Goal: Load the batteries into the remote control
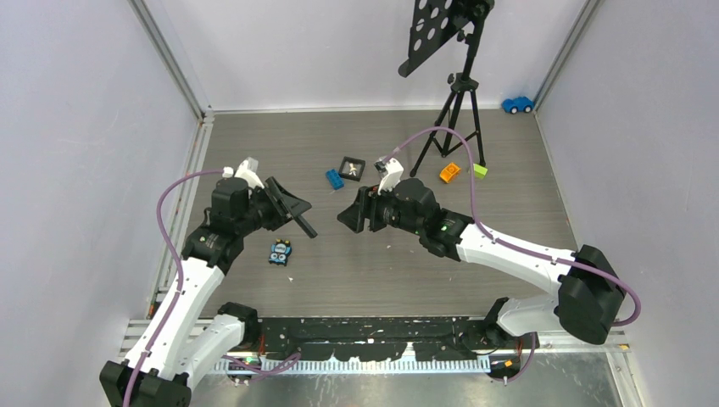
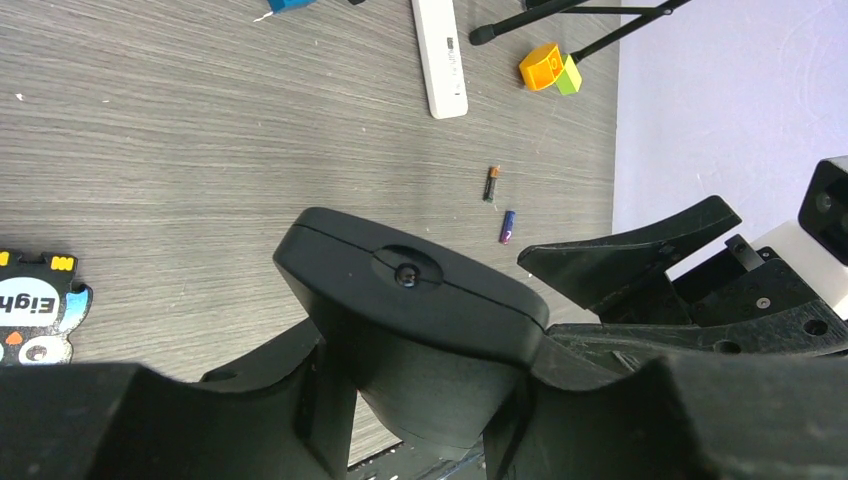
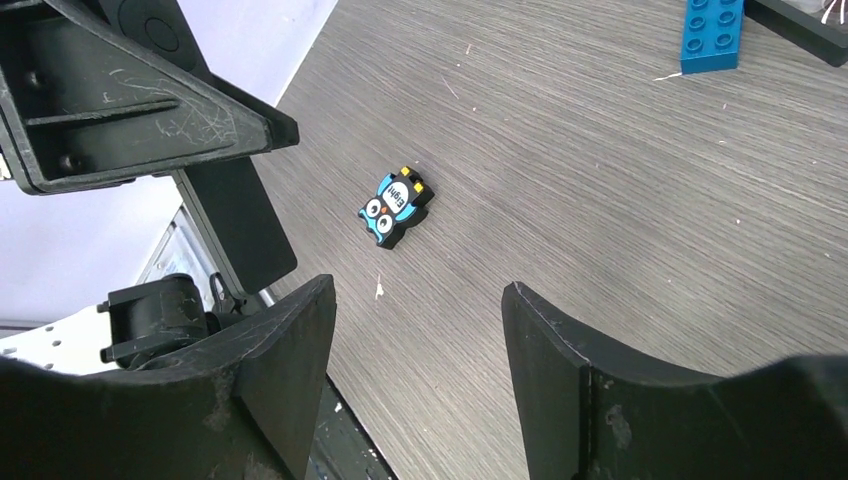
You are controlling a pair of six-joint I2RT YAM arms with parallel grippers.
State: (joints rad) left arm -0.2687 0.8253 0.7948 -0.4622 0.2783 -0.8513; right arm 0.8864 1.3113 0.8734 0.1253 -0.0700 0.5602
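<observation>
— Black casing in the left gripper (image 1: 287, 206): what is it?

— By its seam and the small lens in its end, I judge it a black remote (image 2: 410, 300). It is clamped between the fingers, seen end-on, and held above the worktop (image 1: 254, 144) left of centre.

— And the batteries (image 2: 491, 184)?

— Two show, in the left wrist view only: a dark one and a purple-blue one (image 2: 507, 227). They lie loose near mid-worktop, toward the right edge from that remote. Their long axes run roughly from near edge to far edge, about parallel to a white remote (image 2: 440, 55) lying farther back.

— Which arm should fetch them?

— The right gripper (image 3: 418, 300), I'd say. It hangs wide and empty near them, though its camera faces the left edge and misses them.
</observation>
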